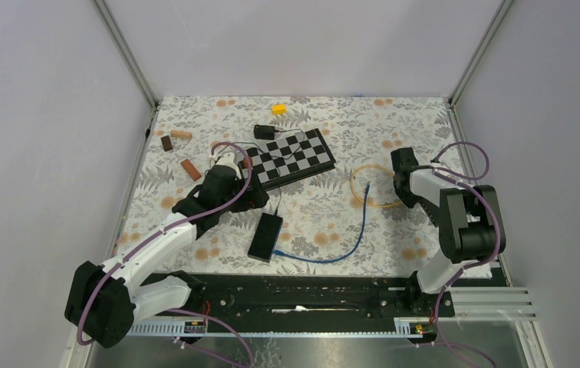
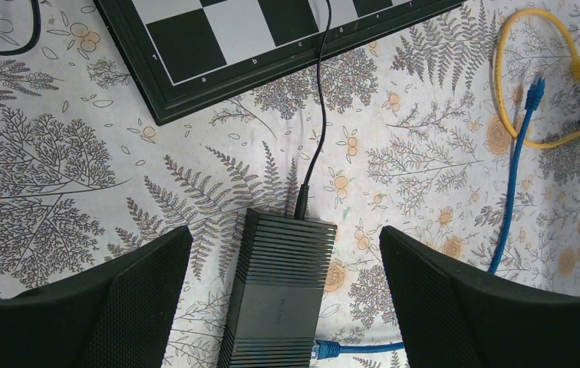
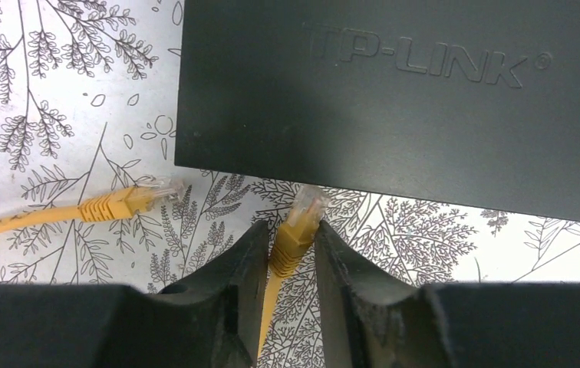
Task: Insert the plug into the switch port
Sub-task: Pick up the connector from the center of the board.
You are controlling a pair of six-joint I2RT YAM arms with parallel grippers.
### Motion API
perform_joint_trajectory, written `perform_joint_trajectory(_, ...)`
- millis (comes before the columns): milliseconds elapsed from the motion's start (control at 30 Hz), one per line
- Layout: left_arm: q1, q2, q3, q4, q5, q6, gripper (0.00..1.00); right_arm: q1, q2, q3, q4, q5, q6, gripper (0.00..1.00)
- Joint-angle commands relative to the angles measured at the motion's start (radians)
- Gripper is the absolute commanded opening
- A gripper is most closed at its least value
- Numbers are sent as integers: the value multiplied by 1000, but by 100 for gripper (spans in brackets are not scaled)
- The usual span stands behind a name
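step: grasp. plug (image 3: 300, 218) lies on the surface, tip just short of the switch (image 3: 394, 100), boot between fingers of right tool (image 3: 291, 231); clamped or not, cannot tell. left tool (image 2: 285, 234) apart. next: you secure the grip, then line tip with port.

A robotics lab test cell, with a left arm (image 1: 156, 245) and right arm (image 1: 463, 222) bolted to a metal rail (image 1: 310, 295) along a cloth-covered worktop (image 1: 325, 203), boxed in by plain grey walls (image 1: 41, 115) and aluminium posts (image 1: 126, 50)

Pale walls (image 1: 302, 38) stand at 9, 12 and 3 o'clock, metal posts (image 1: 127, 52) at 11 and 1; a fern-print cloth (image 1: 325, 211) fills the centre, a black rail (image 1: 302, 295) at 6
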Motion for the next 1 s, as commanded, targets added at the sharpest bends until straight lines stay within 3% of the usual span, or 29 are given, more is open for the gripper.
perform_joint_trajectory(0,6,-12,36,22,-17,4,93,-4,-9,2,29,18,20,29)
perform_joint_trajectory(133,6,-9,44,22,-16,7,94,-4,-98,1,81,12,-6,11)
perform_joint_trajectory(300,6,6,94,4,-17,21,94,-1,-225,93,158,52,-166,1)
perform_joint_trajectory(533,7,11,174,-19,-35,42,94,18,-310,241,377,249,-589,0)
perform_joint_trajectory(633,6,13,203,-21,-34,44,94,62,-320,253,587,347,-852,0)
perform_joint_trajectory(700,8,14,227,-25,-26,47,94,120,-327,232,830,355,-1057,0)
perform_joint_trajectory(767,9,10,262,-38,-19,57,94,198,-326,227,968,306,-1246,0)
perform_joint_trajectory(833,10,3,312,-60,-17,71,94,268,-342,232,971,142,-1346,0)
perform_joint_trajectory(967,11,-51,410,-78,-7,111,94,292,-454,150,945,-318,-1215,0)
